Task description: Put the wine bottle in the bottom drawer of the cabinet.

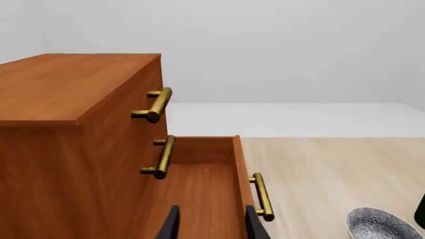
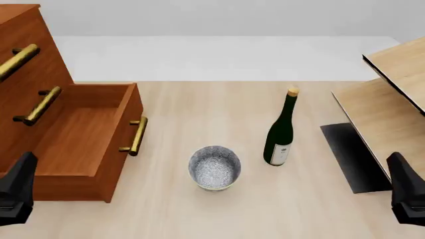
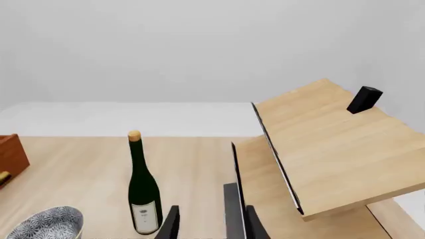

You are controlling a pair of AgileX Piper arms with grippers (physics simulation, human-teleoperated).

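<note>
Through the left wrist view, I see the cabinet (image 1: 73, 129) filling the left side, bottom drawer (image 1: 202, 184) pulled out and holding nothing. Left gripper (image 1: 211, 224) hangs over the drawer's near end, fingers spread apart, gripping nothing. Corner of the bowl (image 1: 378, 224) shows off to the right.

On the front view, the drawer (image 2: 86, 137) stands open at the left. The wine bottle (image 2: 281, 130) stands upright on the table (image 2: 199, 109), right of centre, just beyond and to the right of the bowl (image 2: 214, 167), well apart from the drawer. Both arms sit at the near corners, left gripper (image 2: 17, 191) and right gripper (image 2: 406, 191), neither touching anything. Pale shelf unit (image 2: 391, 99) is far right.

From the right wrist view, the bottle (image 3: 142, 191) is ahead of the right gripper (image 3: 211, 224), not between the fingers; fingers parted, nothing pinched.

My read: opening the drawer is done; grabbing the bottle, carrying it left and setting it inside are all left.
</note>
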